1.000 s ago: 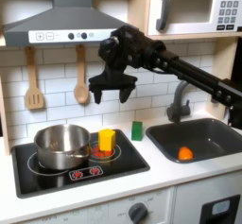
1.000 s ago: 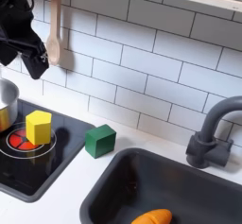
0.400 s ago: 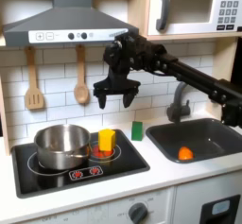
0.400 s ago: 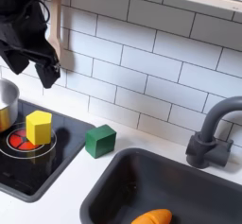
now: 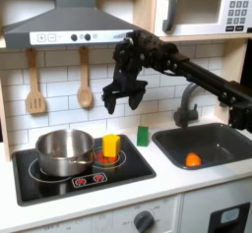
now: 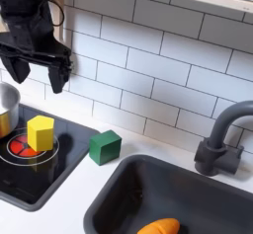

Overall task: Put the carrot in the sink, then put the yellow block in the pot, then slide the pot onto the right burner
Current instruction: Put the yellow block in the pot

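Above the cooktop in the first exterior view, the hand (image 5: 122, 104) hangs empty with fingers spread wide; the yellow block (image 5: 111, 145) sits at 3 o'clock of the pot (image 5: 65, 150), the carrot (image 5: 193, 159) in the sink (image 5: 221, 139). Second exterior view: hand (image 6: 38, 77) at 12 o'clock of the yellow block (image 6: 40, 132), which stands on a red-ringed burner (image 6: 22, 149); carrot (image 6: 159, 226) lies in the sink (image 6: 128, 194).

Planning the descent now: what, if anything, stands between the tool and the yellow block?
Nothing visible does. The tool hangs empty in open air above the yellow block, which sits on a burner beside the pot.
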